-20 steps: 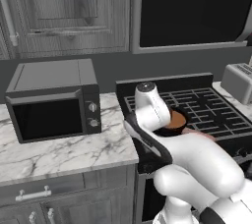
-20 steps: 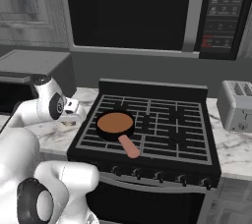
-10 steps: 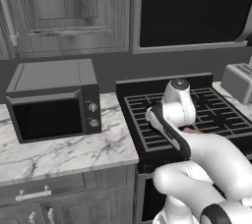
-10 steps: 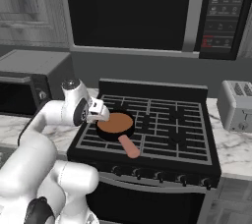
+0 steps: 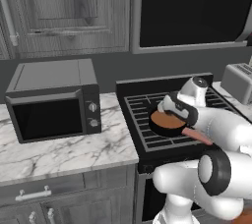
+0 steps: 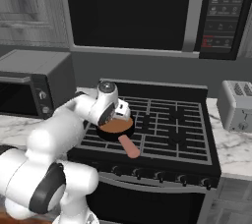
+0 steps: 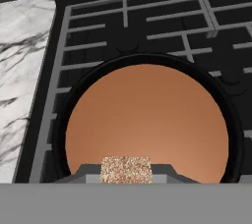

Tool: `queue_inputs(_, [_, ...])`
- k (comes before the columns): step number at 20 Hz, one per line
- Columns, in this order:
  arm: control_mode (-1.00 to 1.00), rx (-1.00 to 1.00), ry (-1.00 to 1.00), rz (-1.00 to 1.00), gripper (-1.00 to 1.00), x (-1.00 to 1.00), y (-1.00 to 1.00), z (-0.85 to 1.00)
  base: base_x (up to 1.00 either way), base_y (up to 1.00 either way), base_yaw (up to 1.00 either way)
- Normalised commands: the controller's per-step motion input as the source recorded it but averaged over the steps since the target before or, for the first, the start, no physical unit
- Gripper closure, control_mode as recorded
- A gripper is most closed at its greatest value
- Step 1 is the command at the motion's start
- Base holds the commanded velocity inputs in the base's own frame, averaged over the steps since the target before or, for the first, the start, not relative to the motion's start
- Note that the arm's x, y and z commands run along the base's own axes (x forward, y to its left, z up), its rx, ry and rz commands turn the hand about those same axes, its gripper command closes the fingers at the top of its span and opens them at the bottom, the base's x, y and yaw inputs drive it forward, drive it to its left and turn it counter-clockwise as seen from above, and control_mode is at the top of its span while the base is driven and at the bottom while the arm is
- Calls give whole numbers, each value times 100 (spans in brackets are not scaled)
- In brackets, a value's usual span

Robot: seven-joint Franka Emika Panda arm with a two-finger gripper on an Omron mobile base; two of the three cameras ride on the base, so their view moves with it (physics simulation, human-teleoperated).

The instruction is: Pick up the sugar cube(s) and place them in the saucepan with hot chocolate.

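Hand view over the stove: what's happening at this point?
The white arm's gripper hangs directly above the shallow black saucepan of brown hot chocolate on the stove grates. A tiny orange-tan speckled sugar cube sits clamped between its dark fingertips, not yet released. The pan's salmon-pink handle points toward the stove's front edge.

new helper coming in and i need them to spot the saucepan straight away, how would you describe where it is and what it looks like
Find the black stove between the microwave and the toaster. On its front left grate sits the saucepan, round, shallow and black, with a flat brown surface inside. Its salmon-pink handle points toward the stove's front edge, and the gripper hangs above it, shut on a speckled sugar cube.
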Motion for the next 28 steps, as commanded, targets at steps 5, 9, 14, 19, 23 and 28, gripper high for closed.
queue_inputs(5, [-100,-5,1,-4,100,37,0,0,0,0,0])
queue_inputs(9, [-100,-9,0,-5,100,29,0,-5,0,0,0])
queue_inputs(14, [-100,-11,0,-3,100,8,-1,-19,0,0,0])
queue_inputs(19, [-100,-7,-2,-1,100,0,-8,-22,0,0,0])
queue_inputs(23, [-100,0,-3,0,100,0,-9,-10,0,0,0])
queue_inputs(28, [-100,0,0,0,-100,-1,0,0,0,0,0])
